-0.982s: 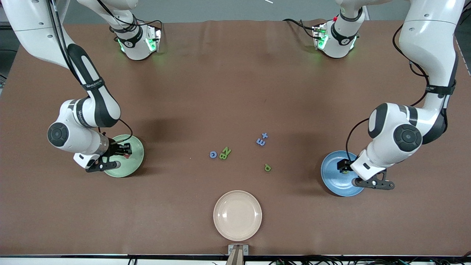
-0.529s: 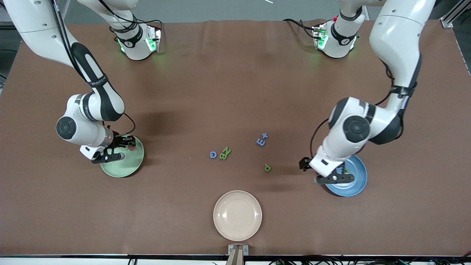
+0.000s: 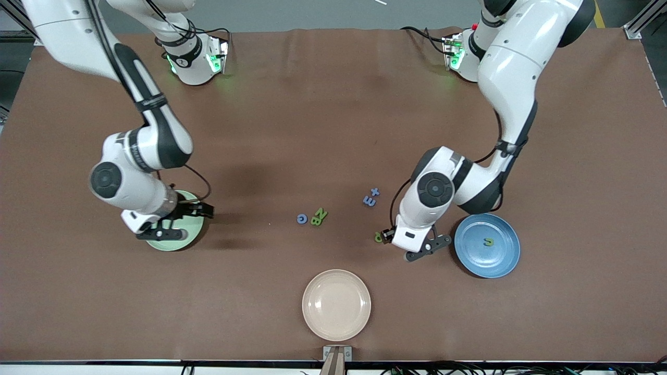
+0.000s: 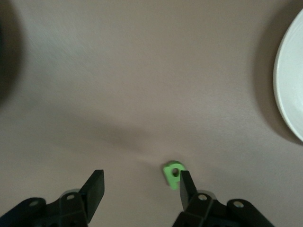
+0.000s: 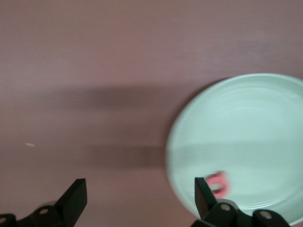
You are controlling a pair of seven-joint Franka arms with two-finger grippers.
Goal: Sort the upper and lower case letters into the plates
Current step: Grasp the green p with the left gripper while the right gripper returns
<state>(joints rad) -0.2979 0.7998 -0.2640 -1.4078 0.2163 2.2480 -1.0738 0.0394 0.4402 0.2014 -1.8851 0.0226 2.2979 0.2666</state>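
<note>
- Left wrist view: the left claw hangs low over the bare brown bench, its black fingers spread apart and holding nothing; a small green letter with a round hole lies flat just beside one fingertip.
- In the front view that green letter sits next to the left claw, between the loose letters at mid-bench and the blue plate.
- The blue plate is a smooth round shallow dish toward the left arm's end of the bench, with a small green curved letter lying in it.
- Right wrist view: the right claw has its fingers spread wide and empty, over the rim of the mint green plate, where a small pink letter rests.
- The mint green plate lies toward the right arm's end of the bench, partly hidden under the right arm's wrist.
- At mid-bench lie a blue ring-shaped letter, a green pair touching each other, and a blue letter with a plus shape.
- A cream round dish stands empty near the bench edge closest to the front camera.
</note>
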